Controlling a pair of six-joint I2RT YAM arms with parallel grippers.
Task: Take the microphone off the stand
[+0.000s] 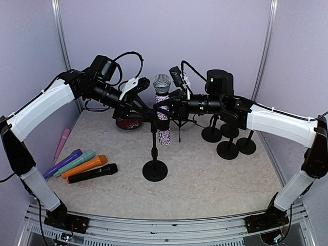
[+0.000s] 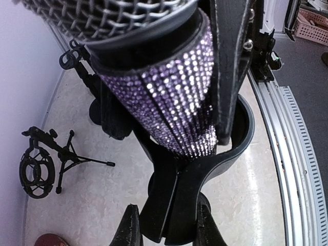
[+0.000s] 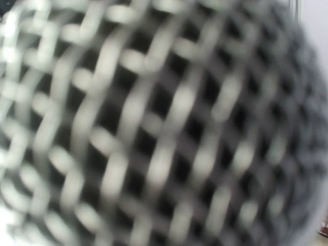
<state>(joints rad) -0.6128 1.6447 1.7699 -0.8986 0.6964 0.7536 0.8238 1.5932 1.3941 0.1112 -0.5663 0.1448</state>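
From above, the glittery purple microphone (image 1: 162, 110) stands upright in the stand (image 1: 155, 169) at the middle of the desk (image 1: 215, 184), mesh head up. The left fingers (image 1: 145, 109) come in low from the left at the clip. The right fingers (image 1: 173, 105) come from the right at the microphone's body. I'd guess one steadies the stand so the other can draw the microphone upward. Five loose microphones (image 1: 84, 166) lie at the near left, and spare stands (image 1: 228, 143) crowd the far right. A red dish (image 1: 128, 123) sits behind the left arm; what it holds I cannot tell.

The left wrist view shows the hold. The microphone's tapered body is seated in the black clip (image 2: 215, 164), and the left fingers are narrow, pinching the clip's neck from both sides. Dark bars press either flank of the body, seemingly the right fingers gripping it. A shock mount (image 2: 36, 171) stands apart on the desk. I cannot see into the pink basket (image 2: 313, 25) beyond it.

The right wrist view is all blurred mesh head, with its own fingers out of sight.
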